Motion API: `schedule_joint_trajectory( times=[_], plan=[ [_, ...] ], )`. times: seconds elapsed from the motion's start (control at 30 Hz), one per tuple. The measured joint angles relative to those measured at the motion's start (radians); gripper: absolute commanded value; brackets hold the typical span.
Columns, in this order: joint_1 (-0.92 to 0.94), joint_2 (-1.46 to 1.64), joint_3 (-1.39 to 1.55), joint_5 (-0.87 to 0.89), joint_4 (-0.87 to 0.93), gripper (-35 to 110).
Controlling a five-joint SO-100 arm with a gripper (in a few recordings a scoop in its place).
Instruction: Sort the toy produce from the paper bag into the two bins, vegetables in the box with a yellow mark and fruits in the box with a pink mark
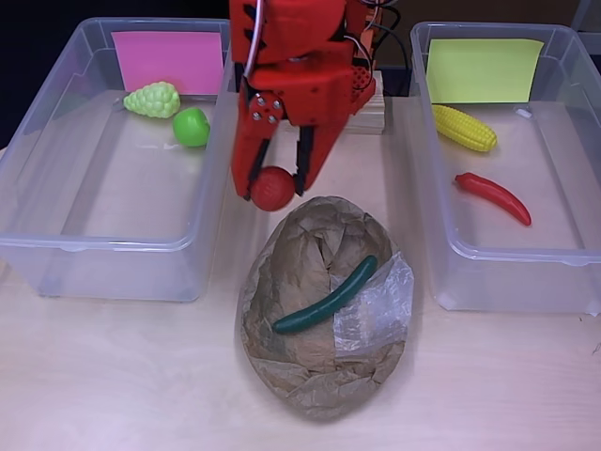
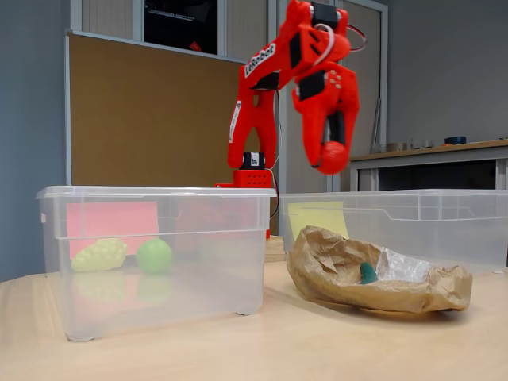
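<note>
My red gripper (image 1: 273,183) is shut on a round red toy fruit (image 1: 272,189), held in the air above the far edge of the crumpled paper bag (image 1: 324,310). In the fixed view the gripper (image 2: 331,155) hangs well above the bag (image 2: 373,274) with the red fruit (image 2: 332,157) between its fingers. A green cucumber (image 1: 326,296) lies across the bag. The pink-marked box (image 1: 113,160) on the left holds light green grapes (image 1: 153,100) and a green round fruit (image 1: 192,126). The yellow-marked box (image 1: 512,169) on the right holds a corn cob (image 1: 464,128) and a red chili (image 1: 494,196).
A clear plastic scrap (image 1: 376,305) sticks out of the bag's right side. The arm's base sits on a wooden block (image 1: 364,113) between the two boxes. The wooden table (image 1: 141,376) stretches in front of the bag.
</note>
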Motion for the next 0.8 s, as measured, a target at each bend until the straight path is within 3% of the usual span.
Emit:
schedule_joint_trajectory(
  times=[0.43,0.8],
  plan=[
    [0.566,0.212,0.311,-0.12,-0.044,20],
    [0.87,0.138,0.592,-0.115,-0.276,34]
  ],
)
